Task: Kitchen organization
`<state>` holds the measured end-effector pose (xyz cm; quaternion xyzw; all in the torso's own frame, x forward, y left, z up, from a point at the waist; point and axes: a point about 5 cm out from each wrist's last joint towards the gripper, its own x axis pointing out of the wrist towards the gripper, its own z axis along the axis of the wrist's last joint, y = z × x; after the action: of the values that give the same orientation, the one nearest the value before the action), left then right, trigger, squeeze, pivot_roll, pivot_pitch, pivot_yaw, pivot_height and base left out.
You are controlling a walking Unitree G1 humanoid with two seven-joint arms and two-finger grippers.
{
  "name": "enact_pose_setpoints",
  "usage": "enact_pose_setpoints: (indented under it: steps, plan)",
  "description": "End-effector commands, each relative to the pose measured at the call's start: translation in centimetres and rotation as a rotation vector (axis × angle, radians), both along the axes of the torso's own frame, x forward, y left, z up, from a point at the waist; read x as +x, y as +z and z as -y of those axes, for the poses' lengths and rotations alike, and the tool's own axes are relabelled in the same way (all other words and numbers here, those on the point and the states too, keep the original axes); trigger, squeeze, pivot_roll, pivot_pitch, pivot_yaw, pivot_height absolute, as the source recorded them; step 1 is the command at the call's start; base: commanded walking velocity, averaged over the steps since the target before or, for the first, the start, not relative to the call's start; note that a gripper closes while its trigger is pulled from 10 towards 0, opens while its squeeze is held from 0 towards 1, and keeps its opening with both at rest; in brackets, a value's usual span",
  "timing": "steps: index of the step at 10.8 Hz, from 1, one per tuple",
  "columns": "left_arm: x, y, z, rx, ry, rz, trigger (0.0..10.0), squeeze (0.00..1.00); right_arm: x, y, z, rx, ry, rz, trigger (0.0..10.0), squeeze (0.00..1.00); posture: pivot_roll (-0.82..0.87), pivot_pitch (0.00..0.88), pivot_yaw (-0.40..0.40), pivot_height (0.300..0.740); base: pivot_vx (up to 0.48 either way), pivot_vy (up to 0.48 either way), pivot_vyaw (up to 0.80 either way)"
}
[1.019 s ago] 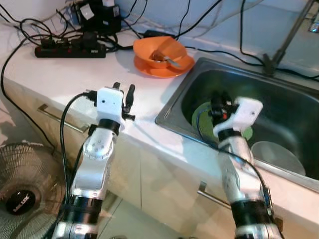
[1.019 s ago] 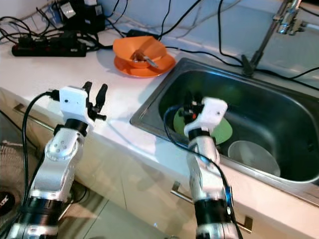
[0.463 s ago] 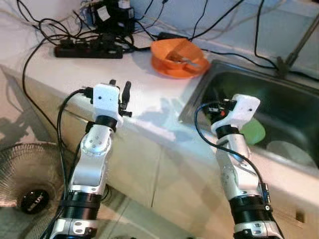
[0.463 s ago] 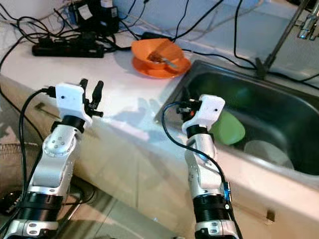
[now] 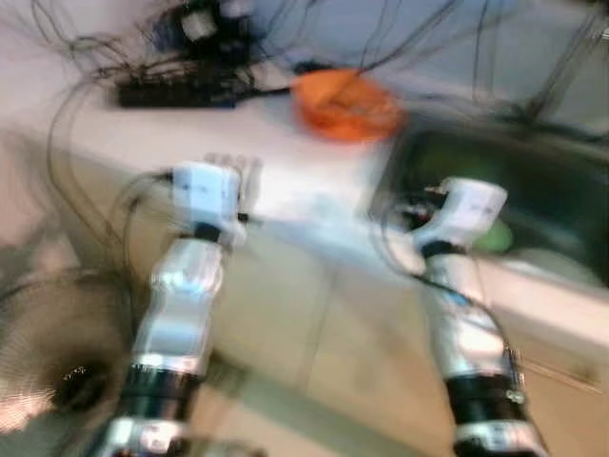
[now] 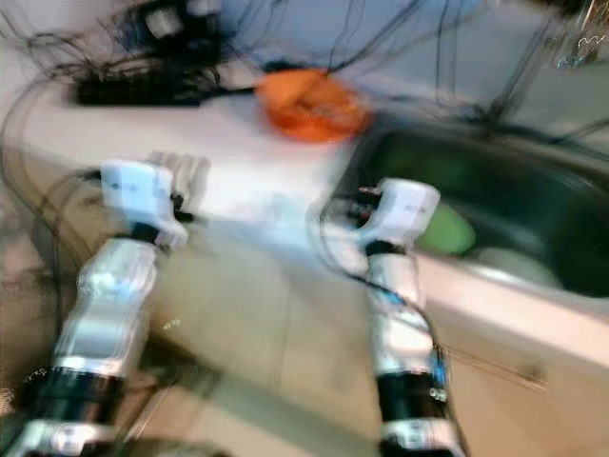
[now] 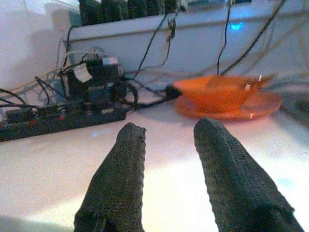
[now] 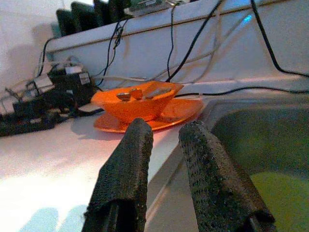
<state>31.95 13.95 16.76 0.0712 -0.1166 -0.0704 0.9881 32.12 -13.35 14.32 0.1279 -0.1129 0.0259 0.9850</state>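
Head views, blurred: we note a glossy orange bowl on its orange plate, on the white counter beside the steel sink.

Left wrist: left gripper, knurled black fingers apart, holding nothing.

Right wrist: right gripper, fingers apart; a green plate lies in the sink.

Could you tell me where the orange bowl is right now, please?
The orange bowl sits on an orange plate on the white counter, between the black power strip on the robot's left and the sink on its right.
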Motion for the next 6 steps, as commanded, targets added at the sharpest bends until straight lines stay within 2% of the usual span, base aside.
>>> enact_pose_setpoints:
  steps: [1, 4, 6]
  plan:
    - [0.20, 0.63, -0.01, -0.001, 0.002, 0.018, 10.0, 0.00, 0.04, 0.07, -0.12, -0.002, 0.001, -0.002, 10.0, 0.00, 0.08, 0.039, -0.063, 0.740, 0.000, 0.401, 0.00]
    - [0.22, 0.39, 0.08, 0.009, 0.005, 0.005, 10.0, 0.00, 0.03, 0.00, 0.02, 0.007, -0.007, -0.010, 10.0, 0.00, 0.08, 0.038, -0.061, 0.740, 0.000, 0.000, 0.00]
    - [0.25, 0.36, 0.05, 0.009, 0.005, 0.001, 10.0, 0.00, 0.09, -0.07, -0.05, 0.012, -0.002, -0.019, 10.0, 0.00, 0.08, 0.038, -0.062, 0.740, 0.000, 0.000, -0.80]
